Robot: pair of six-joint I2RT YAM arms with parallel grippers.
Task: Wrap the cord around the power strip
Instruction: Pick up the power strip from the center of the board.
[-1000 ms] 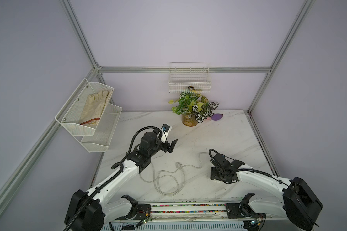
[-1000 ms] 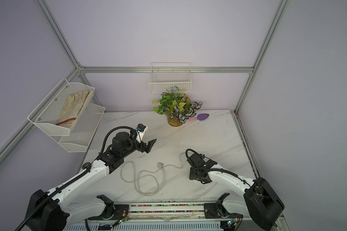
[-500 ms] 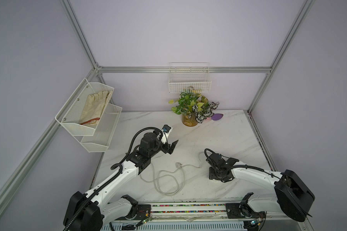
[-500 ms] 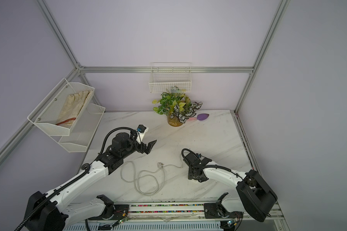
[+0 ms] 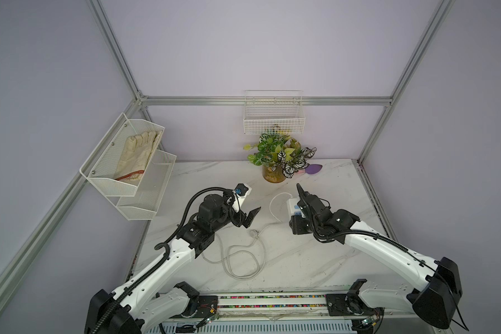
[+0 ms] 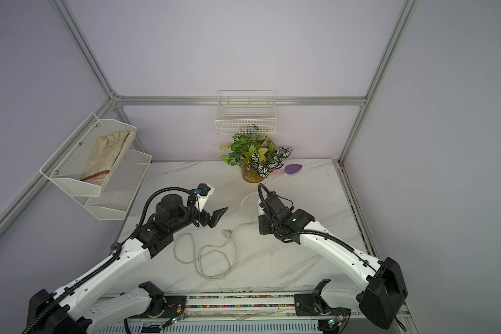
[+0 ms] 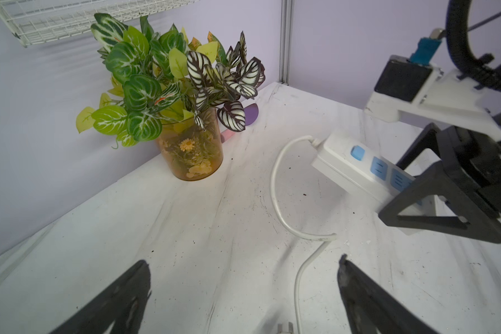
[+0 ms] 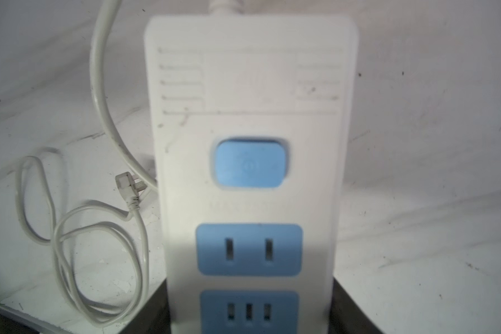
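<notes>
The power strip (image 8: 249,86) is seen in white, with a light-blue button (image 8: 250,163) and light-blue socket panels (image 8: 249,248) on its face. The cord (image 8: 96,86) is coloured pale grey-white, as is its plug (image 8: 123,183). The left tool (image 7: 242,261) and the right tool (image 7: 391,189) are finished in black.

The desk (image 5: 301,260) is patterned as white marble with faint grey veins. At twelve o'clock on it, a plant (image 7: 139,92) is shown with green white-veined leaves, yellow-green leaves and dark leaves striped white. Its amber pot (image 7: 191,162) is marked with yellow flower shapes. At one o'clock a purple object (image 5: 314,168) is seen. At ten o'clock a cream glove (image 5: 139,150) edged in red is seen in a white mesh shelf (image 5: 110,185).
</notes>
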